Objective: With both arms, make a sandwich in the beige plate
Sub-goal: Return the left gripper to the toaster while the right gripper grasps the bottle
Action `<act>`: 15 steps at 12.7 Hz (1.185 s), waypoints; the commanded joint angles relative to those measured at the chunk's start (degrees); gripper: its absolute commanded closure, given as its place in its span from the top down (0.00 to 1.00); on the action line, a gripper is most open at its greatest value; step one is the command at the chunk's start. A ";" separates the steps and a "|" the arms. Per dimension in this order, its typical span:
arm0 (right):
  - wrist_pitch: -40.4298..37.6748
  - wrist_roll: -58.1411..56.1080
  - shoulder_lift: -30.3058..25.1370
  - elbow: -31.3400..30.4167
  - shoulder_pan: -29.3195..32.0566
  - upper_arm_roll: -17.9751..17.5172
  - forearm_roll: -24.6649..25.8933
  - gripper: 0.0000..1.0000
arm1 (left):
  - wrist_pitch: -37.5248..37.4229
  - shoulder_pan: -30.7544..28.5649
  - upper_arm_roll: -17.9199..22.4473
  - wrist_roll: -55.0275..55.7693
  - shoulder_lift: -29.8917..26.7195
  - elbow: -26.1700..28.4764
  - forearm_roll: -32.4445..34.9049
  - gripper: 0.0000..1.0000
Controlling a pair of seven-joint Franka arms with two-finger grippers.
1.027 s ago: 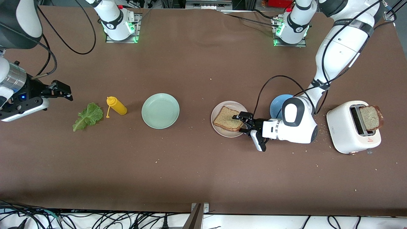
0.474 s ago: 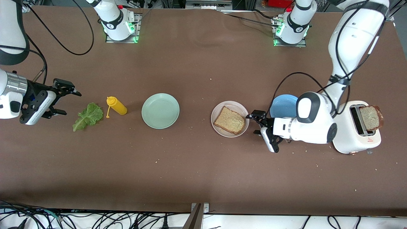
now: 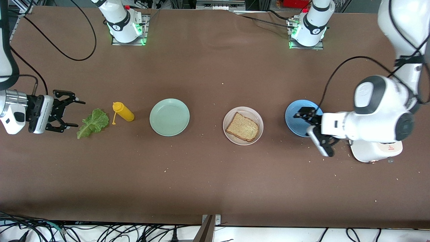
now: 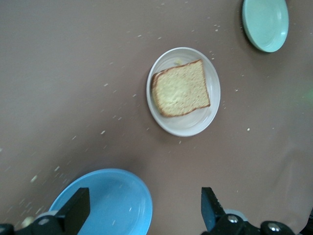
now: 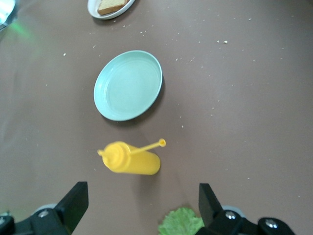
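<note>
The beige plate holds one slice of brown toast. A green lettuce leaf lies on the table toward the right arm's end. My left gripper is open and empty over the edge of the blue plate. My right gripper is open and empty, high beside the lettuce, its fingers pointing toward the leaf. The left arm hides most of the toaster.
A yellow squeeze bottle lies beside the lettuce. A mint-green plate sits between the bottle and the beige plate. Crumbs dot the brown table.
The left gripper drew away from the toast on the beige plate toward the left arm's end, now over the blue plate. The right gripper came closer to the lettuce and turned downward.
</note>
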State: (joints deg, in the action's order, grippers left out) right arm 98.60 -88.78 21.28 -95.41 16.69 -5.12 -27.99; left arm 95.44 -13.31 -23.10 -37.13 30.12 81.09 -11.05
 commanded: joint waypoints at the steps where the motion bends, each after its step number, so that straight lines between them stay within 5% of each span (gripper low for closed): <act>1: -0.25 -12.51 3.94 -1.78 4.04 -0.60 -6.17 1.00 | -5.95 -1.89 -0.02 2.84 0.38 -6.62 6.72 1.00; 4: -0.43 -23.77 7.54 -4.26 5.98 -0.60 -10.76 1.00 | -8.17 -2.07 -0.02 10.55 -2.68 -8.40 14.03 1.00; 7: -2.80 -33.44 12.72 -4.35 6.34 -0.60 -13.22 1.00 | -9.92 -1.98 -0.11 24.78 -8.04 -8.40 14.48 1.00; 12: -5.53 -40.04 17.39 -8.56 8.62 -0.60 -17.70 1.00 | -10.72 -1.63 0.41 26.76 -15.15 -6.66 18.00 1.00; 15: -5.70 -43.48 20.38 -8.83 9.32 -0.68 -21.13 0.99 | -9.84 7.22 11.54 27.11 -21.84 -1.30 14.15 1.00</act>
State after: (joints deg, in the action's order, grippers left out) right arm 93.76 -129.52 40.51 -103.86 24.66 -5.03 -46.43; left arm 84.93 -11.52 -18.08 -11.14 13.98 74.45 4.82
